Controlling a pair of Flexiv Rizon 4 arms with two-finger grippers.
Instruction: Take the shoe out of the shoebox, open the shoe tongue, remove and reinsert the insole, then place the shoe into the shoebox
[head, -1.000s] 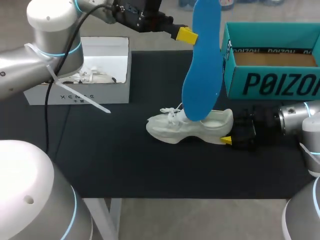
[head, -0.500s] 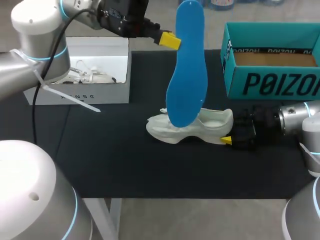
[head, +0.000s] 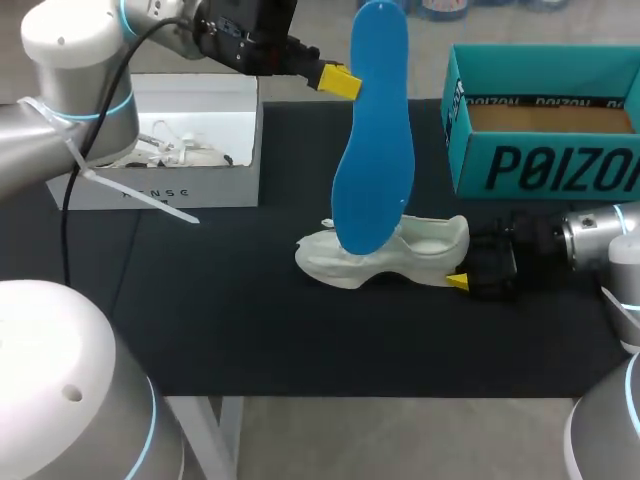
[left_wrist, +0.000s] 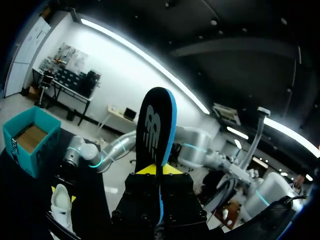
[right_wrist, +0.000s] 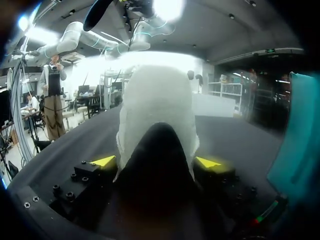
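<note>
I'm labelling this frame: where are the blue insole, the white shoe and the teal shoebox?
blue insole (head: 375, 150), head view, middle of its blue face.
white shoe (head: 435, 254), head view, heel side.
teal shoebox (head: 540, 165), head view, front wall.

Large dark lettering fills the front wall of the teal shoebox (head: 545, 165) at the table's (head: 230, 320) far right corner, with smaller print on its left end. Small dark letters mark the front of the white box (head: 160, 195) at the far left edge. A pale logo sits on the insole's (left_wrist: 152, 125) dark underside.

Left arm: raised high over the table, left gripper (head: 342, 80) clamped on insole (head: 372, 150). Right arm: low, level, right gripper (right_wrist: 156, 161) closed on shoe (head: 425, 240) heel.
</note>
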